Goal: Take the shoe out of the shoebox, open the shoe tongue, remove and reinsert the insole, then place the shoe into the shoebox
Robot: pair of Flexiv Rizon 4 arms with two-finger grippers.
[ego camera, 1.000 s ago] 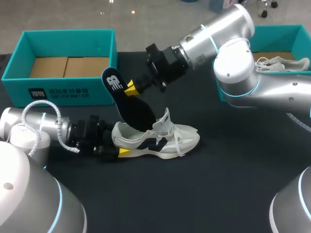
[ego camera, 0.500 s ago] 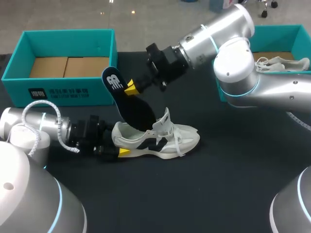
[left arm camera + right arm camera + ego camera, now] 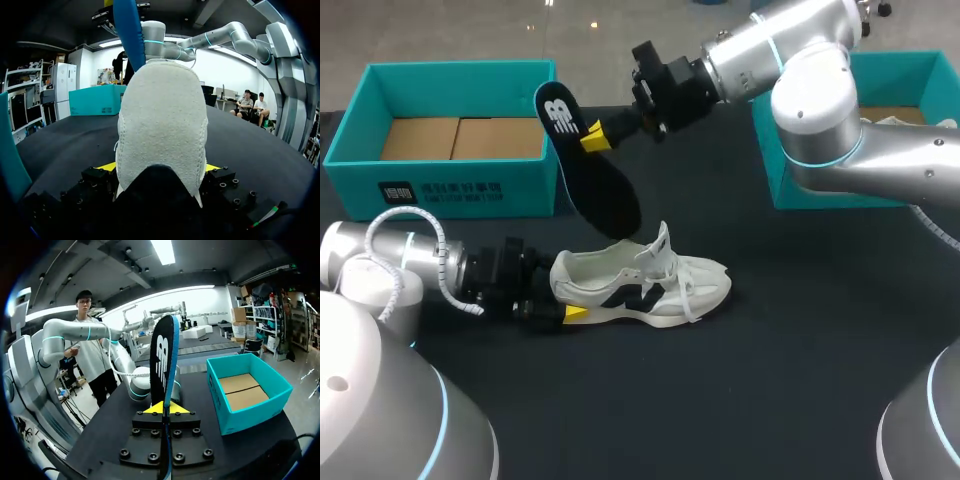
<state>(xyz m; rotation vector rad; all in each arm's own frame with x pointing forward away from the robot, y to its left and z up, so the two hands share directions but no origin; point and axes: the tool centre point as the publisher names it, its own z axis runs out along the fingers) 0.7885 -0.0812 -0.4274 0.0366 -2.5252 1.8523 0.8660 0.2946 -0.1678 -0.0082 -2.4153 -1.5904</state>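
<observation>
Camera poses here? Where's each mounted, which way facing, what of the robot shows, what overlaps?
Head view: above and behind the robot, looking down on the table; both arms, left hand gripping the shoe heel, right hand holding the insole above it.
Left wrist view: on the left wrist, facing the shoe's heel; yellow tips flank it, right arm beyond.
Right wrist view: on the right wrist, facing along the gripped insole toward the left arm and a teal box.
Shared: insole in all three; shoe in head and left wrist.

Bright, even light falls from overhead onto the matte black table [image 3: 800, 330]. Beside the white mesh sneaker [image 3: 650, 285] on it, shadows are faint. Above the table, the glossy silver right arm [image 3: 880, 170] carries soft highlights.
</observation>
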